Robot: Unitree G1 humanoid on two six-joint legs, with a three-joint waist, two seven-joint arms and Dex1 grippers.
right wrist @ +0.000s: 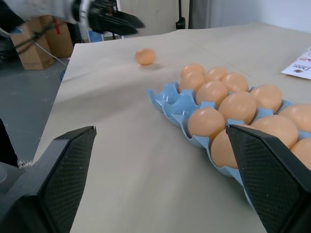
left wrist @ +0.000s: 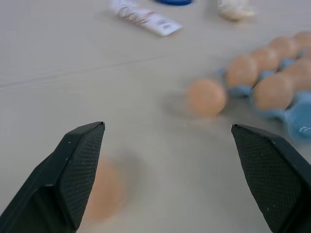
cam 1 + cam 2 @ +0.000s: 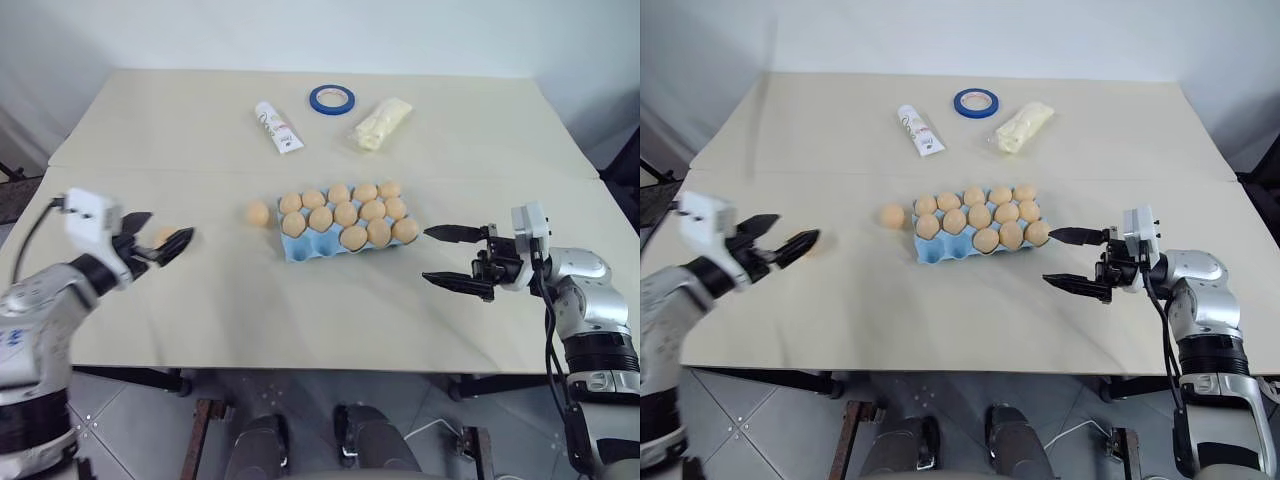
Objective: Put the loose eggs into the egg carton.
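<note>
- Head views: the left gripper [image 3: 160, 240] hangs over the table [image 3: 200, 140] with its two black fingers spread wide and nothing between them. One loose egg [image 3: 163, 236] lies right by its fingertips; a second loose egg [image 3: 257, 212] lies further on, just beside the near end of the egg carton [image 3: 296, 248].
- The right gripper [image 3: 447, 256] stands just off the carton's other end, fingers wide, pointing at it, holding nothing.
- Beyond the carton lie a white tube [image 3: 278, 127], a blue tape ring [image 3: 331, 98] and a clear bag [image 3: 382, 123].
- Left wrist view: one egg [image 2: 104, 190] sits beside one finger; another [image 2: 207, 96] lies ahead, close to the carton [image 2: 301, 124].
- Right wrist view: the carton [image 1: 170, 104], mostly filled, lies between the spread fingers; an egg [image 1: 145, 56] rests past it.
</note>
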